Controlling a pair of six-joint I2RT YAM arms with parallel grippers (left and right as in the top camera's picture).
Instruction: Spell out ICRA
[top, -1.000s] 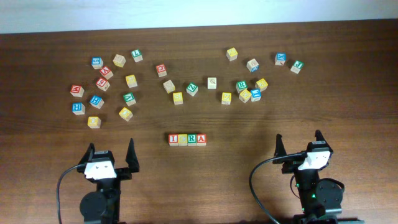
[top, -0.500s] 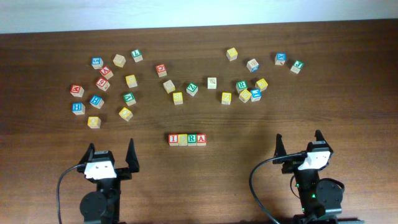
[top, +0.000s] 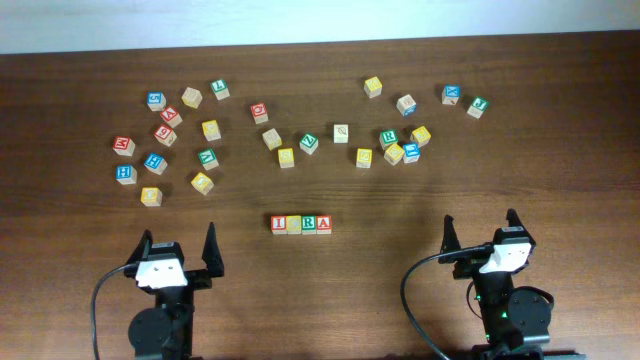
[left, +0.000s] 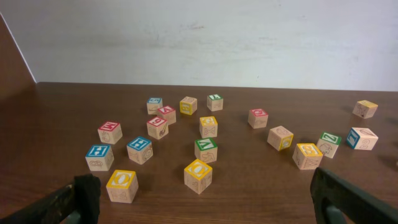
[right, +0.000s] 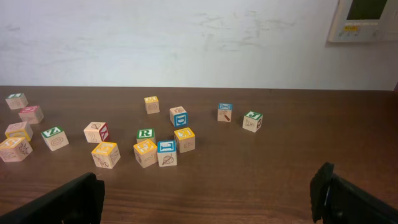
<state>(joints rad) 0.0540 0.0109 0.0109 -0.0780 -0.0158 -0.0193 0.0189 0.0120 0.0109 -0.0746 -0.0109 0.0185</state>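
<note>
A dark wooden worktop (top: 70, 250) runs to a white wall. The row of 4 letter blocks (top: 301, 224) sits at its near centre, blocks touching. We see the left claw (top: 179, 237) and right claw (top: 480, 220) both spread wide, holding nothing. We cannot read the 2nd block (top: 293, 224); correcting it could nudge its touching neighbours out of line.

Soft, even light; the table (top: 500, 190) reads dark and matte. The blocks (left: 198, 176) cast faint, short shadows. Overhead is sharp; wrist views show fingers (left: 348, 199) at 5 and 7 o'clock, dark and blurred.
</note>
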